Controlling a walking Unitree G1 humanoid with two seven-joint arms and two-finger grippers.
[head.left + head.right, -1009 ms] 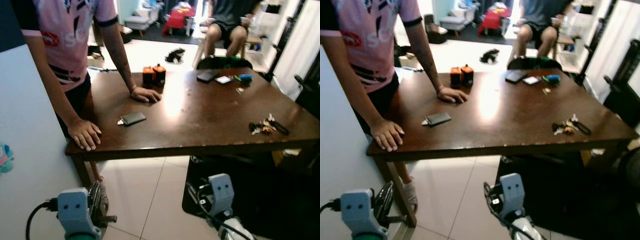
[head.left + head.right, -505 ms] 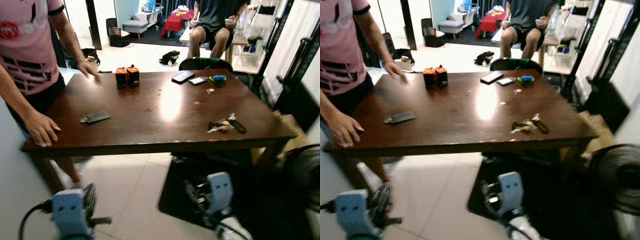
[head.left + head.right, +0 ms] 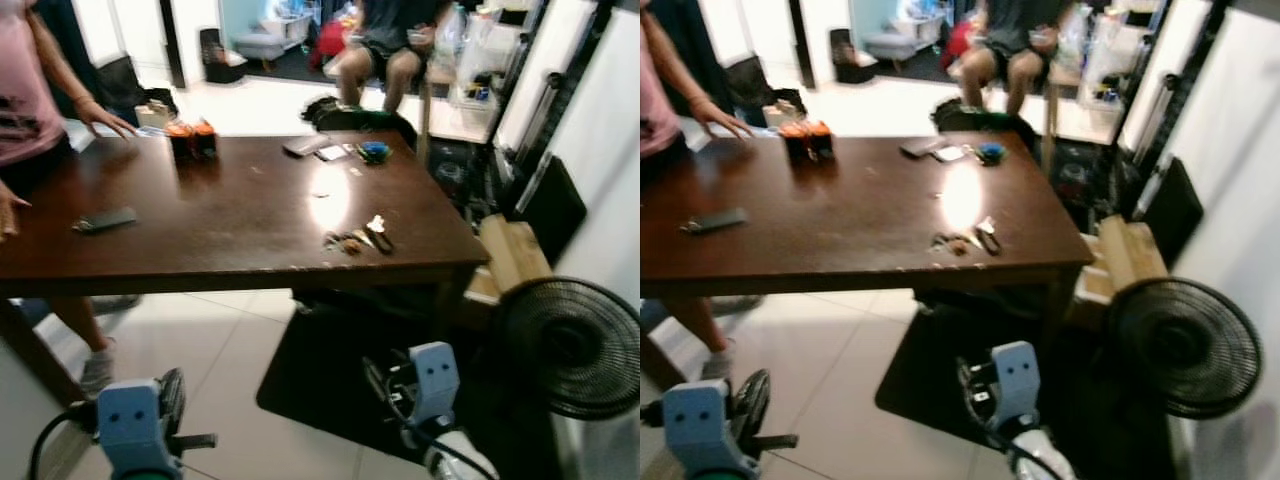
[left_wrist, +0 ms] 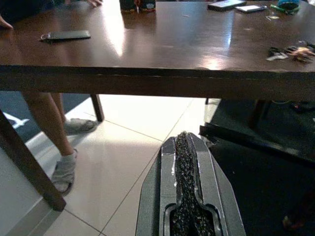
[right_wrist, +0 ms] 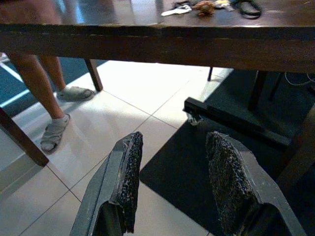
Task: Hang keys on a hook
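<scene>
Dark wooden table [image 3: 230, 215] ahead holds your bunch of keys [image 3: 355, 240] near its right edge. You're on approach: right gripper [image 5: 172, 182] hangs low, fingers apart; left gripper [image 4: 186, 196] pressed together. Step closer, then reach.

Both eye views are blurred. The keys [image 3: 356, 240], far ahead of the right gripper [image 5: 174, 184], are too small to count. The person [image 3: 30, 90] beyond the left gripper [image 4: 188, 196] is cut off by the edge, and the seated person [image 3: 385, 40] is blurred.
</scene>
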